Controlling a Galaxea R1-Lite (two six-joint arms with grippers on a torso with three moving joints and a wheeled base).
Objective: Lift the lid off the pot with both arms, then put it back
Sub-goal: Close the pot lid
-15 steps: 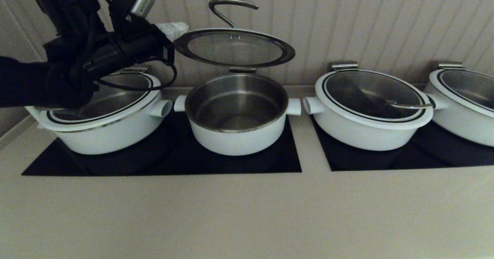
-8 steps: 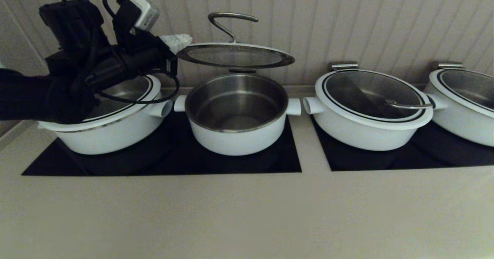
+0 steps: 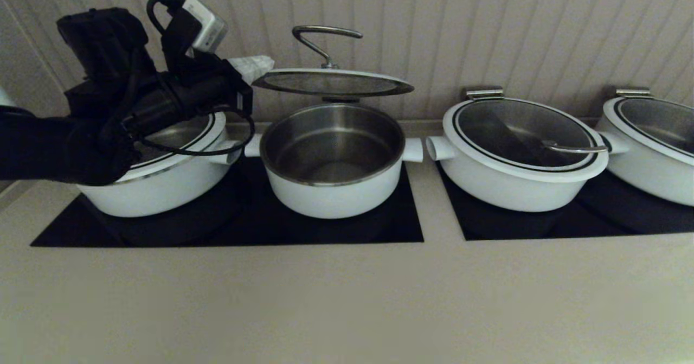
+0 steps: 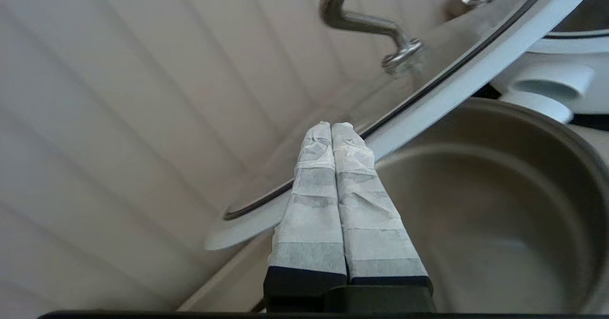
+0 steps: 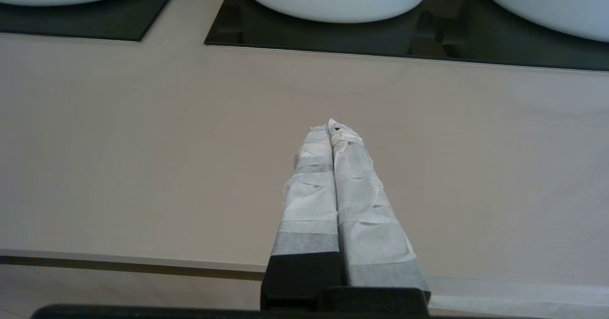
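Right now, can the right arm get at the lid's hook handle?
Probably not without a long reach: the right pincer hangs shut over bare counter, on the near side of the pots. The hook handle itself stands free; the left pincer is at the lid's rim.

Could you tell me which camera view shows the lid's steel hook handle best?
The head view: the whole hook handle stands clear against the wall above the lid. The left wrist view crops its upper curve at the picture's edge, beyond the shut left tool. The right wrist view shows only counter and pot bottoms.
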